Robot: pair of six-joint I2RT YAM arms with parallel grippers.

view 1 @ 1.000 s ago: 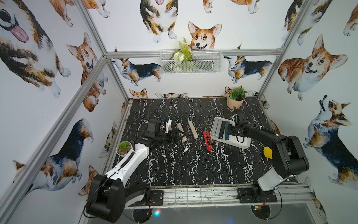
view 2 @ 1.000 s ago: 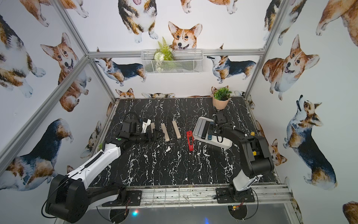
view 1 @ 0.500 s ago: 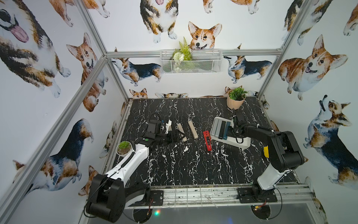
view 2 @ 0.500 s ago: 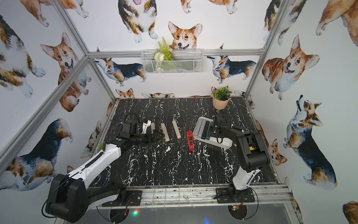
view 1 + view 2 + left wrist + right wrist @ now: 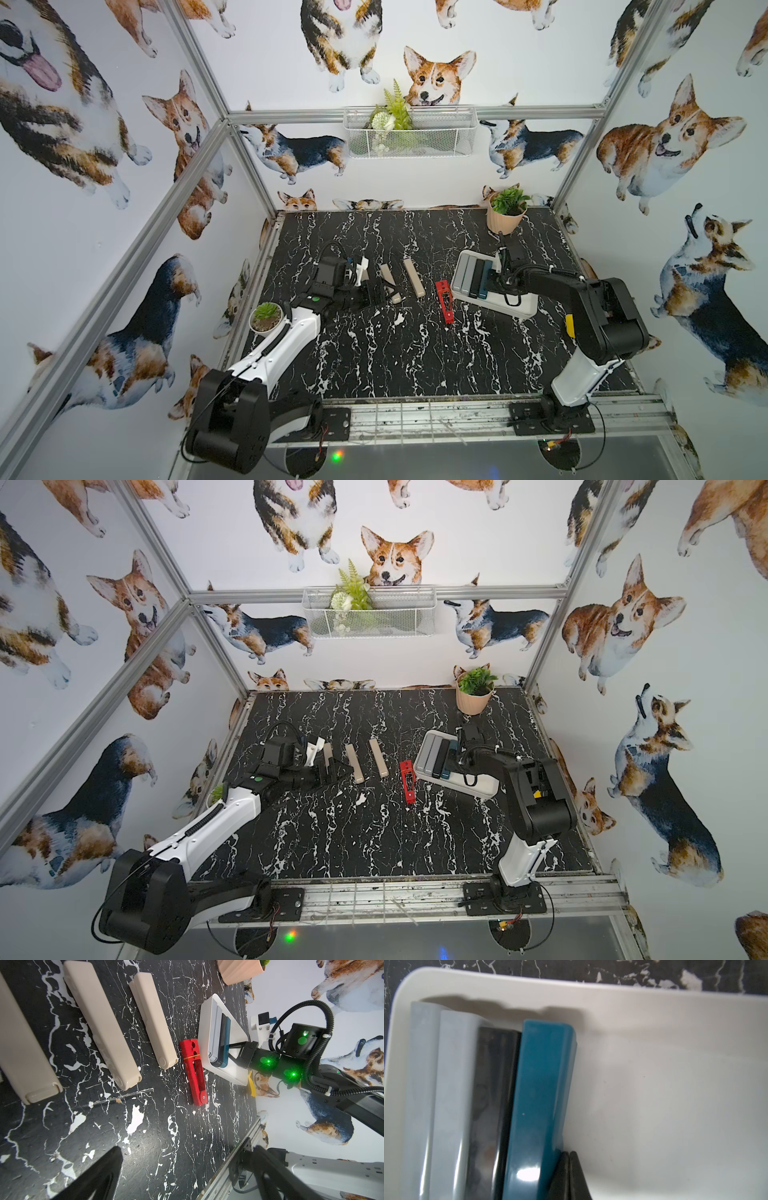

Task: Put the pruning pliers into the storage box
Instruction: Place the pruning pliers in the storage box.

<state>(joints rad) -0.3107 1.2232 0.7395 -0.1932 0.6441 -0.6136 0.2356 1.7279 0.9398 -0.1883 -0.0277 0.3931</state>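
Storage box (image 5: 675,1084) holds four pruning pliers (image 5: 494,1095).

Teal bar-shaped pliers (image 5: 537,1095) lie just beside the right gripper (image 5: 568,1159) in the shallow white plastic storage box (image 5: 654,1084); black pliers (image 5: 492,1095), then grey pliers (image 5: 452,1095), beyond.

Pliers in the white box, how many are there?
4, side by side in the storage box: outer grey one, inner grey one, black one, teal one. None seems hidden.

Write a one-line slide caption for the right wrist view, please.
Shut right gripper beside the teal pliers; black pliers and two grey pliers alongside, in the storage box.
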